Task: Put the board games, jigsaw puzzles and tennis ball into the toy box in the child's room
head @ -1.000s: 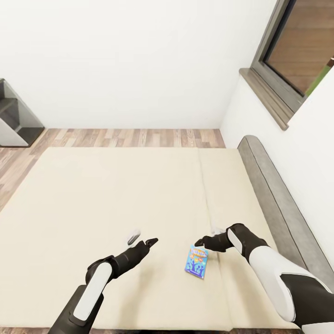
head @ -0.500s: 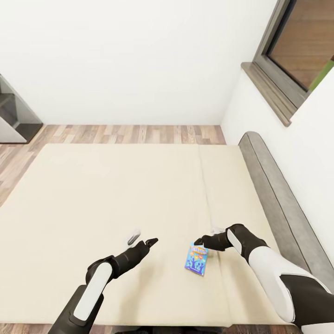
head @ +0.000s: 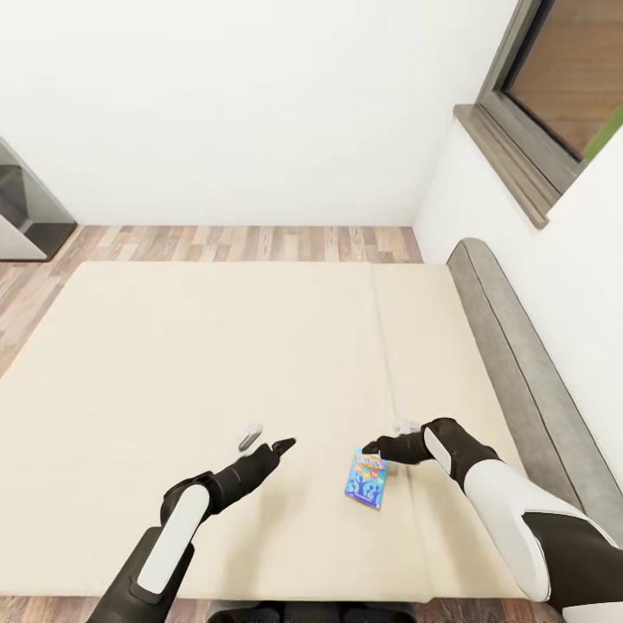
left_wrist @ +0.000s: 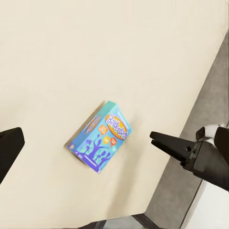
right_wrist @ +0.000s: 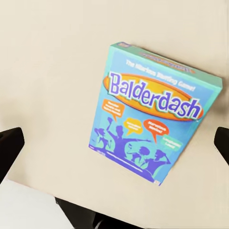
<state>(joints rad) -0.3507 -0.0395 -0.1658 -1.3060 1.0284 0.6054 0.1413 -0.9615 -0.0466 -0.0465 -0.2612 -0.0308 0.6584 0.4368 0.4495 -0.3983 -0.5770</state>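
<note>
One small blue, flat cardboard board game box lettered Balderdash [head: 367, 477] lay on the wide beige mattress of the bed [head: 173, 363], near the edge closest to the robot and toward the padded grey headboard [head: 519, 363]. It had not been lifted, so by my reckoning this toy was not yet dealt with; nothing before me showed the toy box or how the other toys stood, and I could not say how much of the job was done elsewhere.

The right gripper [head: 374, 450] hung just above the far end of the box, black fingers pointing across it. In its own wrist view the two fingertips [right_wrist: 10, 148] sat at opposite sides with the box [right_wrist: 152, 117] between them, so the jaws were spread wide and gripped nothing. I could not tell whether a fingertip touched the lid.

The left gripper [head: 279, 448] hovered over bare mattress, well apart from the box. Its wrist view looked across at the box [left_wrist: 99, 136], one finger [left_wrist: 9, 145] at each side, held open and empty.
</note>
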